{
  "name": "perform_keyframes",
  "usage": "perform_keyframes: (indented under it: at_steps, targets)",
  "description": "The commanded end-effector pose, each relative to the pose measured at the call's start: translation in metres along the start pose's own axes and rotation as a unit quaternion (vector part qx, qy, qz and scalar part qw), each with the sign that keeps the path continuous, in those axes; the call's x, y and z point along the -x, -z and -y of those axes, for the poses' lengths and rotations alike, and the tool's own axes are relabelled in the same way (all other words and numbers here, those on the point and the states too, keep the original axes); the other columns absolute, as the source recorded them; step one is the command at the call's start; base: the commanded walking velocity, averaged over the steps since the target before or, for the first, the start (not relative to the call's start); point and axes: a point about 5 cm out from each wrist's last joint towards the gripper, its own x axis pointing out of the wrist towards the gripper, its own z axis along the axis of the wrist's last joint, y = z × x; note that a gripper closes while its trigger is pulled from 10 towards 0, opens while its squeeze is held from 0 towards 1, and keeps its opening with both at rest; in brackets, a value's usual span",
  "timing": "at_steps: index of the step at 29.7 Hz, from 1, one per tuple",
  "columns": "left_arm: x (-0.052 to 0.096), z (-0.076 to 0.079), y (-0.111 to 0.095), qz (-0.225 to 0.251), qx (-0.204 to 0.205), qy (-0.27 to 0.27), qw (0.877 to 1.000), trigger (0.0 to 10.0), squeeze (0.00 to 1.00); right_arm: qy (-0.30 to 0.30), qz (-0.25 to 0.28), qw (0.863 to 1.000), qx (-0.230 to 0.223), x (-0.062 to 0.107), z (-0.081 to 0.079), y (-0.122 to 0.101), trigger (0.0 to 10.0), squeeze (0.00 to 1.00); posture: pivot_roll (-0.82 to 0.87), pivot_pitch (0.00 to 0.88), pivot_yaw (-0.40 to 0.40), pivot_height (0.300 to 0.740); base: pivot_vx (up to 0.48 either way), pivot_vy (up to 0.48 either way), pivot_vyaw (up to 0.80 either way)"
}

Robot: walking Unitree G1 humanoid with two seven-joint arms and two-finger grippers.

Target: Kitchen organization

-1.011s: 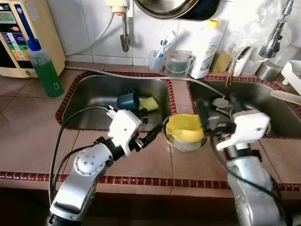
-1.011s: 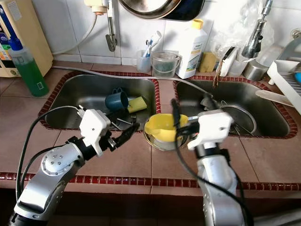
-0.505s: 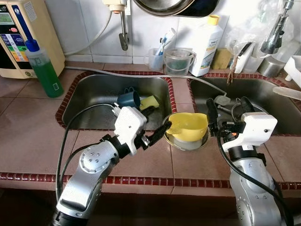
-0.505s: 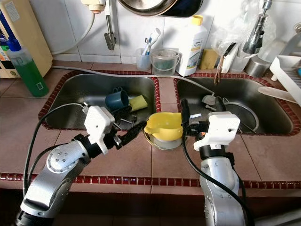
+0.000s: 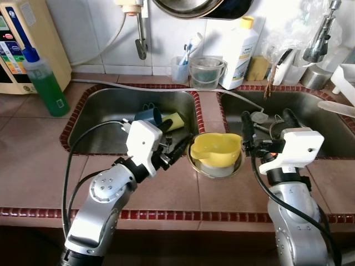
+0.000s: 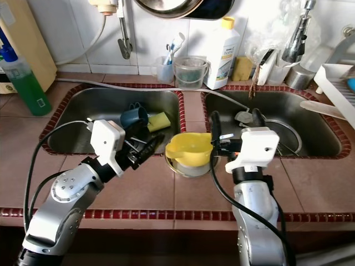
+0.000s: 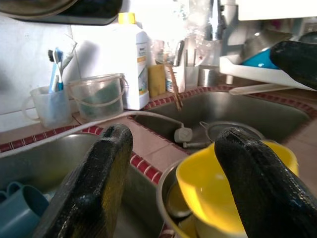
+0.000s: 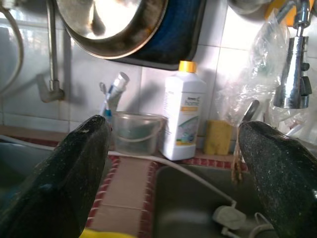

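Yellow cup (image 5: 215,149) sits in a steel bowl (image 5: 199,166) on the tabletop (image 5: 33,155) strip btwn the sinks. Left end effector (image 5: 176,148) at its 9 o'clock, right end effector (image 5: 266,128) at 3, both spread, empty, prob. bracketing it for a grab.

We count two steel sink basins (image 5: 111,105) (image 5: 310,111), one yellow cup (image 5: 216,149), one metal bowl (image 5: 213,168), one blue mug (image 5: 148,116), two yellow sponges (image 5: 176,120), one green soap bottle (image 5: 44,83), one white bottle (image 5: 238,39), and two end effectors (image 5: 173,151) (image 5: 265,128).
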Motion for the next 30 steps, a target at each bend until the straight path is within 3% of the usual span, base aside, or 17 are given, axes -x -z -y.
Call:
perform_keyframes:
  at_steps: [1, 9, 12, 21, 30]
  targets:
    - [-0.001, 0.004, -0.003, 0.003, 0.001, 0.007, 1.0, 10.0, 0.0, 0.005, 0.002, 1.0, 0.006, -0.001, 0.004, -0.001, 10.0, 0.0, -0.22, 0.069, -0.026, 0.732, 0.0, -0.48, 0.0]
    - [-0.003, 0.004, -0.004, 0.005, -0.002, 0.009, 1.0, 10.0, 0.0, 0.003, 0.0, 1.0, 0.003, 0.0, 0.002, -0.001, 10.0, 0.0, -0.23, 0.07, -0.022, 0.732, 0.0, -0.449, 0.0]
    - [-0.003, 0.004, -0.005, 0.008, 0.011, 0.006, 1.0, 10.0, 0.0, 0.0, -0.004, 1.0, 0.007, 0.001, 0.002, 0.001, 10.0, 0.0, -0.23, 0.072, -0.021, 0.732, 0.0, 0.0, 0.0]
    - [-0.005, -0.01, -0.01, 0.003, -0.037, 0.002, 0.999, 10.0, 0.0, -0.036, -0.023, 0.999, 0.027, 0.014, -0.001, 0.013, 10.0, 0.0, -0.23, 0.073, -0.02, 0.732, 0.0, 0.0, 0.0]
    - [-0.009, -0.021, -0.018, -0.004, -0.09, 0.035, 0.995, 10.0, 0.0, -0.045, -0.053, 0.998, -0.005, 0.035, -0.013, 0.02, 10.0, 0.0, -0.24, 0.075, -0.006, 0.732, 0.0, 0.0, 0.0]
